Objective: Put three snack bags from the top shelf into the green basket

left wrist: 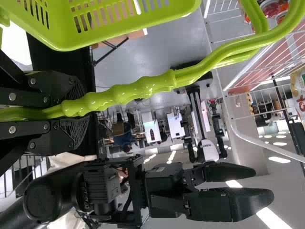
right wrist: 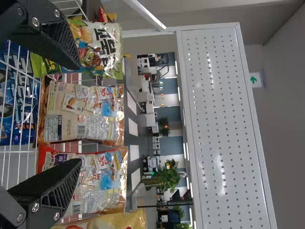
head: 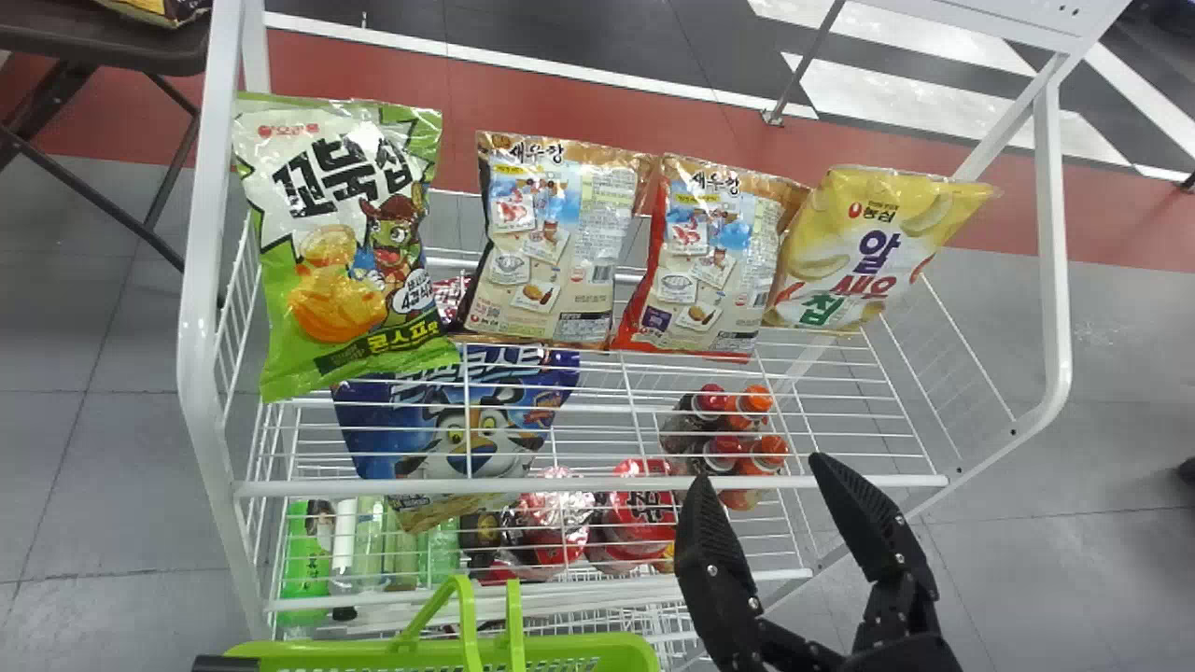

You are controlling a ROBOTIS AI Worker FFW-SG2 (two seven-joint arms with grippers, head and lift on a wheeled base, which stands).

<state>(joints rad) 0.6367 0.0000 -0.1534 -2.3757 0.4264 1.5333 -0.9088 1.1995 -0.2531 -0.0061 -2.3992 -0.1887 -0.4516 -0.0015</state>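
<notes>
Head view, right pincer point(head: 761, 474): held parted, its ribbed fingers set wide; its arm is cut off.
Head view, green basket point(head: 327, 649): cropped, left of the right pincer.
Head view, snack bags point(head: 551, 252): four, glossy and crinkled, stood beyond the right pincer on the wire shelf point(head: 635, 484).
Left wrist view, handle point(left wrist: 143, 88): bumpy, clamped by the left pincer point(left wrist: 78, 110) and partly hidden there.
Right wrist view, red-edged bag point(right wrist: 102, 176): partly covered by one finger.
</notes>
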